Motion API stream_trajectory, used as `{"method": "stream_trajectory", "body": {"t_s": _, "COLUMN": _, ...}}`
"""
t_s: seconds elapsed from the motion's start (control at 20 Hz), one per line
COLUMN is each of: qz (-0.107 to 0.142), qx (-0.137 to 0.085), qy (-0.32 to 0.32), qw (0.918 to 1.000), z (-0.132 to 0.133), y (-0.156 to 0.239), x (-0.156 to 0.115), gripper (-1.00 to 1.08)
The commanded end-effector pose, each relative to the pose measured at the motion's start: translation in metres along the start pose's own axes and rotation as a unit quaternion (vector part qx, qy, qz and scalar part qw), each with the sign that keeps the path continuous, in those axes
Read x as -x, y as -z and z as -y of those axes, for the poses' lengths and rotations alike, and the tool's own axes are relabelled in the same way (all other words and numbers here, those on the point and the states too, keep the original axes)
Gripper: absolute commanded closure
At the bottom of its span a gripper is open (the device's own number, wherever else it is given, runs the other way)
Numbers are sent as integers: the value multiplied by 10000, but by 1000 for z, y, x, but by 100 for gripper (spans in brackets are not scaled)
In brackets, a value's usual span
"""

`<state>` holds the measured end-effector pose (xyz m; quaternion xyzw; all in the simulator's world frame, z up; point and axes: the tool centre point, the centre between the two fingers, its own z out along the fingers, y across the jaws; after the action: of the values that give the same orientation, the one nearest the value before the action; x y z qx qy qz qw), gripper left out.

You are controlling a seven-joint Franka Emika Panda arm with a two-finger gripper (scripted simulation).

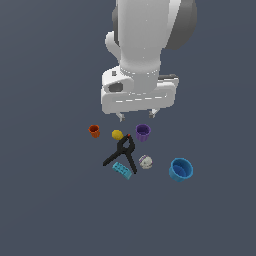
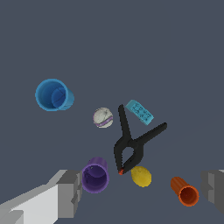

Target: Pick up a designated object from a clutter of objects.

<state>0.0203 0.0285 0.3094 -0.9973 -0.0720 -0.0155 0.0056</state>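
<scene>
**Op:** Brick (image 1: 121,170) first: it lies flat on the floor, studs up, at the near edge of the clutter, touching or just beside one handle of the clamp (image 1: 122,152). I judge it light, rigid plastic, smooth-sided, not fragile.

**Second:** Where do you take it?

**Op:** Across its two long sides, fingers clear of the studs. From the wrist view the brick (image 2: 140,111) has its free long side facing away from the clamp (image 2: 133,144); the clamp-side finger has little room, so the handle may get nudged.

**Second:** Gripper?

**Op:** My gripper (image 1: 136,115) hangs high above the ball (image 1: 117,134) and purple cup (image 1: 143,132), jaws spread wide, nothing in them.

**Second:** The cups?

**Op:** Purple cup and blue cup (image 2: 53,94) look empty in the wrist view. The orange cup (image 2: 185,191) also shows a bare inside. The whitish ball (image 2: 103,117) sits loose between the blue cup and the clamp.
</scene>
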Motion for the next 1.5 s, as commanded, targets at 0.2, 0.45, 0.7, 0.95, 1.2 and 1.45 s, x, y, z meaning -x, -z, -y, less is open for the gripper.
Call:
{"method": "stream_trajectory", "body": {"t_s": 0.2, "qz": 51, "qx": 90, "qy": 516, "qw": 9986, "z": -12, "y": -28, "x": -12, "gripper": -92}}
{"method": "stream_trajectory", "body": {"t_s": 0.45, "qz": 108, "qx": 156, "qy": 1118, "qw": 9936, "z": -24, "y": -62, "x": -23, "gripper": -92}}
{"method": "stream_trajectory", "body": {"t_s": 0.7, "qz": 166, "qx": 183, "qy": 1799, "qw": 9834, "z": -37, "y": -101, "x": -33, "gripper": -92}}
{"method": "stream_trajectory", "body": {"t_s": 0.95, "qz": 205, "qx": 165, "qy": 2475, "qw": 9685, "z": -49, "y": -140, "x": -40, "gripper": -92}}
{"method": "stream_trajectory", "body": {"t_s": 1.2, "qz": 216, "qx": 111, "qy": 3113, "qw": 9500, "z": -58, "y": -179, "x": -45, "gripper": -92}}
{"method": "stream_trajectory", "body": {"t_s": 1.45, "qz": 200, "qx": 50, "qy": 3589, "qw": 9331, "z": -64, "y": -209, "x": -46, "gripper": -92}}
